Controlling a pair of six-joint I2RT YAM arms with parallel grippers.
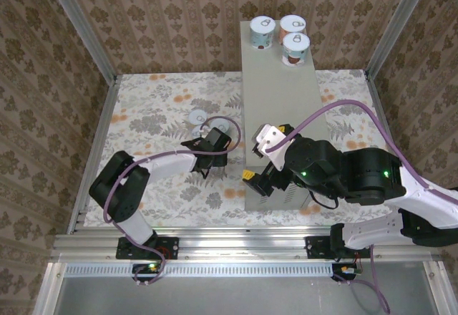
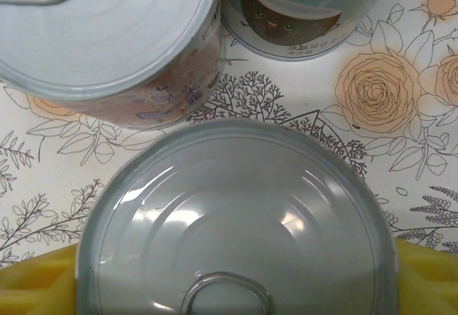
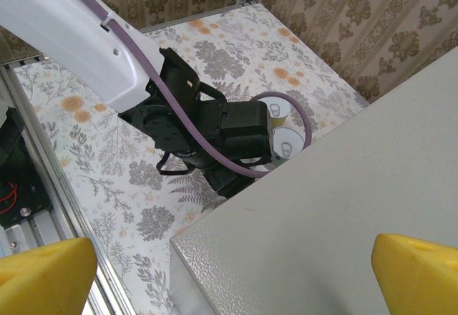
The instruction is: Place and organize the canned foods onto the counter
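Two yellow pads (image 2: 36, 283) of the left pincer (image 2: 232, 286) press against opposite sides of the gripped tin (image 2: 236, 207), which takes up the lower half of the left wrist view. The pincer is closed on it. The tin's silvery lid faces the camera, with its pull tab at the bottom edge of the frame. Just beyond it stand two more tins on the floral floor (image 2: 401, 114). A pinkish-labelled tin (image 2: 107, 28) is at the upper left, nearly touching the gripped one. A teal-labelled tin (image 2: 300, 7) is at the upper right, a little apart.

From above, this trio lies left of centre, just beside the left long side of the counter (image 1: 279, 93). The grey counter runs from the middle of the frame up toward the patterned back wall.

At the lower centre, the right pincer (image 1: 266, 154) hangs over the near end of the counter. Its jaws are spread wide with nothing between them. In its own wrist view the yellow fingertips (image 3: 43, 275) sit in the two bottom corners above the bare grey top.

Three tins (image 1: 292, 27) stand upright in a tight cluster on the counter's far end, at the top centre of the overhead view.
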